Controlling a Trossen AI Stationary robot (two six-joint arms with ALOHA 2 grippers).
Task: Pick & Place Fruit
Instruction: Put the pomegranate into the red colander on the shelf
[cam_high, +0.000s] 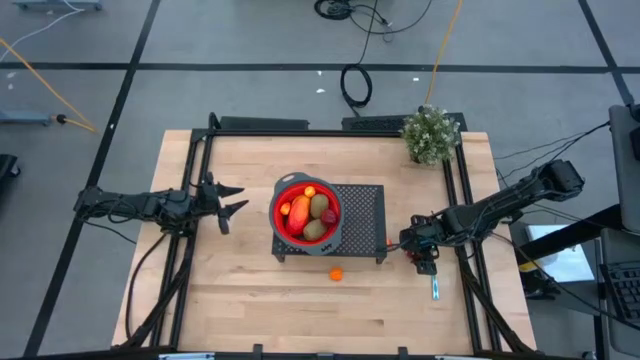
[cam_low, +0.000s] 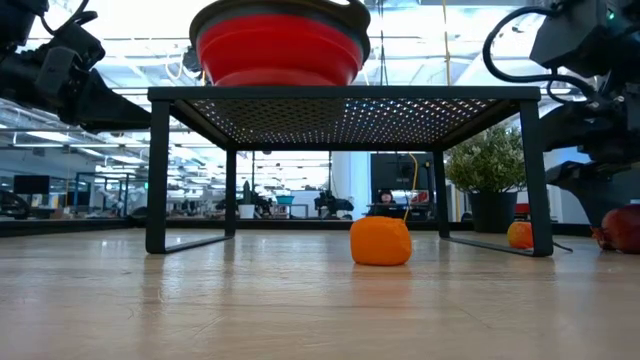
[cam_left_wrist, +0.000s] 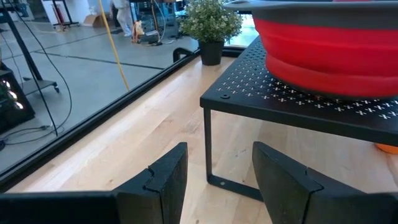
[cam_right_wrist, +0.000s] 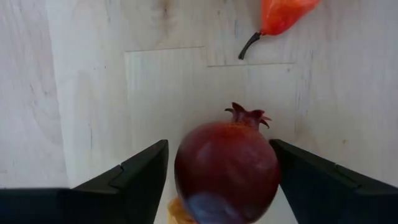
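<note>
**Dark red fruit between open fingers at the right end effector**

One pale wooden counter (cam_high: 250, 300), smooth planks with the grain showing, carries everything. One black rack (cam_high: 360, 215) stands on it, a flat perforated metal sheet on thin square legs, just to the inner side of the right end effector (cam_high: 424, 252). One red bowl (cam_high: 280, 225) sits on top of that rack, round, ribbed in stepped rings, with a grey rim. One leafy green potted plant (cam_high: 431, 133) stands at the far counter corner, well beyond the right end effector, bushy in a small dark pot.

Now the fruit. In the bowl, as far as the high view gives it: two brown ovals (cam_high: 319, 208), one longer red-orange-yellow piece (cam_high: 298, 212), one dark red piece (cam_high: 328, 216), and two small orange pieces, one at the far rim and one beside the long piece. Down on the counter, one more orange ball (cam_high: 336, 273), round and slightly dimpled, lies in front of the rack, inward from the right end effector. Another small orange piece (cam_low: 519, 234) sits by a rack leg.

At the right end effector itself: one dark red fruit (cam_right_wrist: 227, 171), glossy, round, with a little spiky crown, sits squarely between the two dark fingers (cam_right_wrist: 134, 174), which stand apart on either side of it with a gap showing. Just ahead lies one reddish-orange piece (cam_right_wrist: 283, 12) with a thin dark stem.

The left end effector (cam_high: 228, 203) waits beside the rack, fingers parted, holding nothing.
</note>
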